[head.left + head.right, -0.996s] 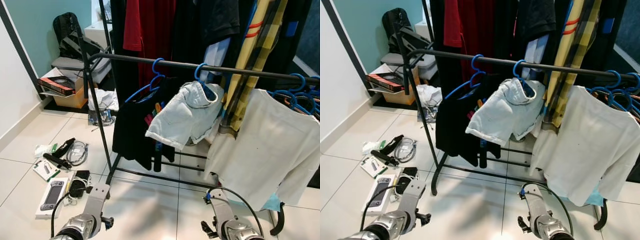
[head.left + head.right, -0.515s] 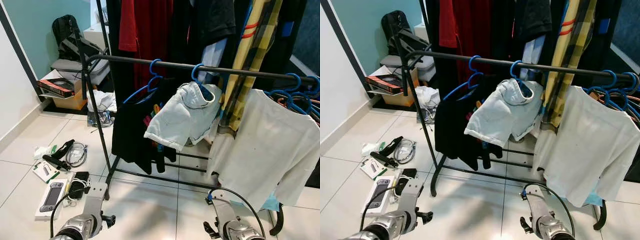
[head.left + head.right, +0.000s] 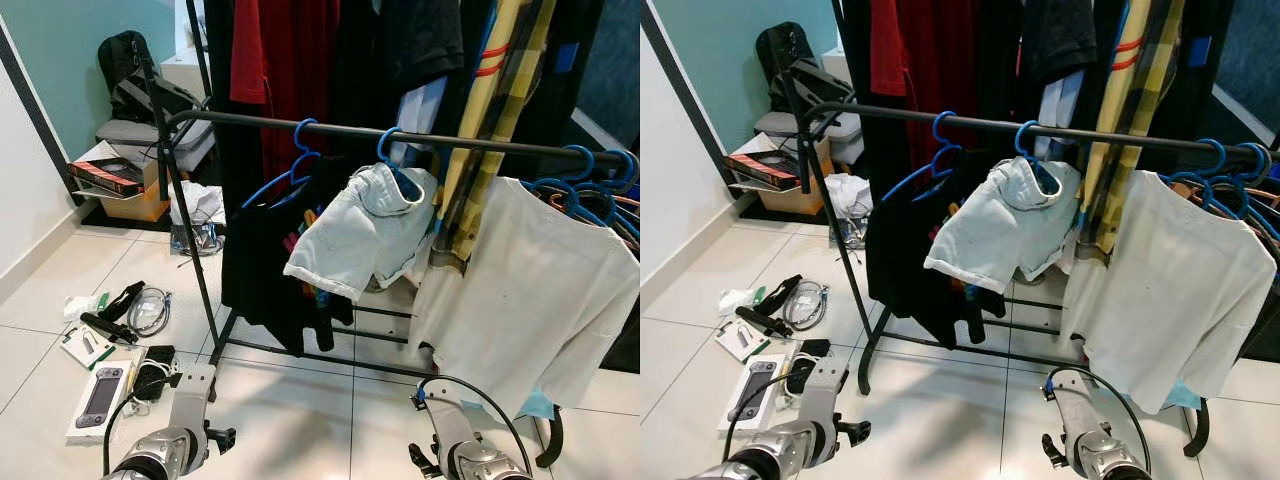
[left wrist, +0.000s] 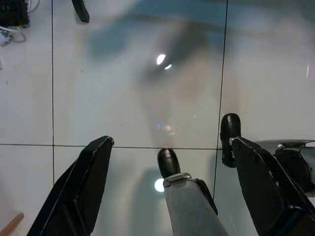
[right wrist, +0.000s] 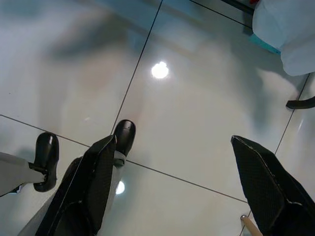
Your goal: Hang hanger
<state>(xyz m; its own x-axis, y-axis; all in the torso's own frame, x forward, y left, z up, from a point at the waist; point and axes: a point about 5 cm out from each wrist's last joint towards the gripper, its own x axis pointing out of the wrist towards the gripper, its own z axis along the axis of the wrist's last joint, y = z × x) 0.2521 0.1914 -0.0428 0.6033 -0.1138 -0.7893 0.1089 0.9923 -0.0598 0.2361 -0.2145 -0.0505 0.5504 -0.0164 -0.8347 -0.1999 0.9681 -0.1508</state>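
A black clothes rail (image 3: 340, 127) runs across in front of me. One blue hanger (image 3: 298, 140) on it carries a black garment (image 3: 258, 260). A second blue hanger (image 3: 384, 148) holds pale denim shorts (image 3: 360, 235). Several more blue hangers (image 3: 590, 185) crowd the right end, above a white shirt (image 3: 530, 300). Both my arms hang low over the tiles. My left gripper (image 4: 171, 142) is open with nothing between its fingers (image 4: 93, 172). My right gripper (image 5: 173, 140) is open and empty too, its fingers (image 5: 98, 167) spread over the floor.
Clutter lies on the floor at the left: a boxed handheld console (image 3: 98, 395), cables (image 3: 150, 308) and small packets. A cardboard box (image 3: 125, 185) and a backpack (image 3: 130, 75) sit by the teal wall. The rack's foot (image 3: 545, 450) curves out at the lower right.
The whole view has shifted a little, so the camera moved. Hangers and clothes hang as before, and both arms stay low.
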